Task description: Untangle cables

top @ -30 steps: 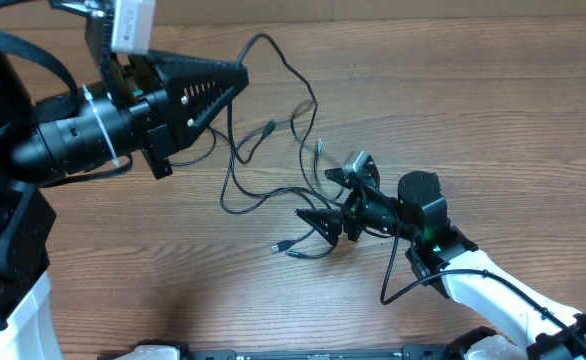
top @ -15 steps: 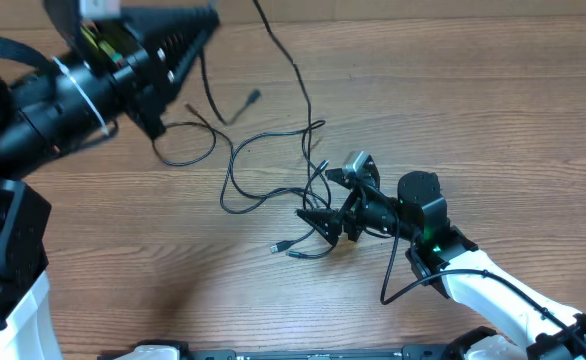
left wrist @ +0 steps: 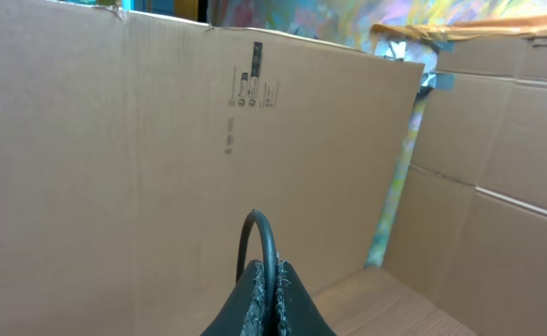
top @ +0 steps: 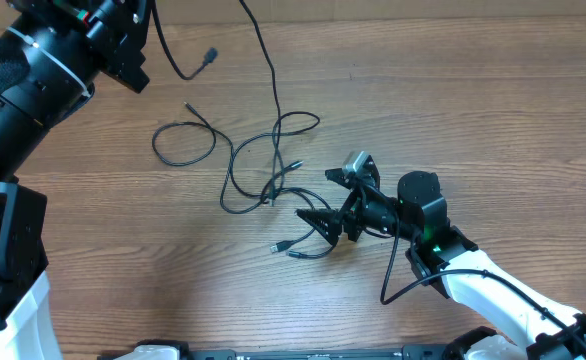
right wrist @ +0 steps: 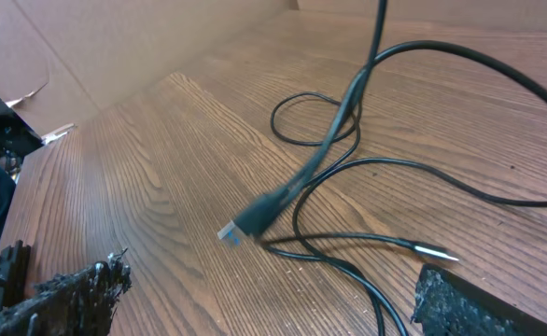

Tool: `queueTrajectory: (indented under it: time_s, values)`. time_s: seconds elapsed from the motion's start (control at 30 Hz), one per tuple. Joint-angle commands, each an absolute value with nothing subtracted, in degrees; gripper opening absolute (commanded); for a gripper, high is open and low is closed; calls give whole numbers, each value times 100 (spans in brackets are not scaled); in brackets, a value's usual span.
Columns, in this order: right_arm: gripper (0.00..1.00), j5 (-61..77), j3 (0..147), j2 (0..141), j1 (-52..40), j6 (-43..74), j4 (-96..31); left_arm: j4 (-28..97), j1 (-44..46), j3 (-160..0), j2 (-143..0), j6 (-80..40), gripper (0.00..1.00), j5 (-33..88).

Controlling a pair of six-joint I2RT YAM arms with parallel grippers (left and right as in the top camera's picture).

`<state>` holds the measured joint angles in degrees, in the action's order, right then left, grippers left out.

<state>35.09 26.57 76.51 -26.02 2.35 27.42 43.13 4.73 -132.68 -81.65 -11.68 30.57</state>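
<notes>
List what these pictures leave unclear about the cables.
- Overhead: where the left hand grips the lifted cable, cut off by the top edge.
- Overhead: how the tangle runs beneath the right hand, hidden by it.
- Overhead: what type the plugs are, too small.

Printed on the brown cardboard panel (left wrist: 115, 187) in the left wrist view: a small dark block of symbols (left wrist: 249, 79) with a short line of fine print beside it, too small to read. Lower on the same panel, a faint vertical string of marks (left wrist: 228, 140), likewise illegible. No readable word, brand or number in the overhead or right wrist views.
</notes>
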Motion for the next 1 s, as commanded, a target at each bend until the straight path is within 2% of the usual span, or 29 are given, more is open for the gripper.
queueTrajectory:
  time_s: [0.0,0.33,0.67,0.97]
  values:
    - [100,3454,2663,7653,-2613,228,2770,4156,436,-13301,-8125,-657,4,2941]
    - [100,3454,2663,7653,-2613,228,2770,3194,436,-13301,-8125,-294,4,2965]
    - [100,3454,2661,7653,-2613,228,2770,5548,443,-13301,-8576,659,4,2958]
    - [100,3454,2663,7653,-2613,228,2773,6670,454,-13301,-9577,622,4,3114]
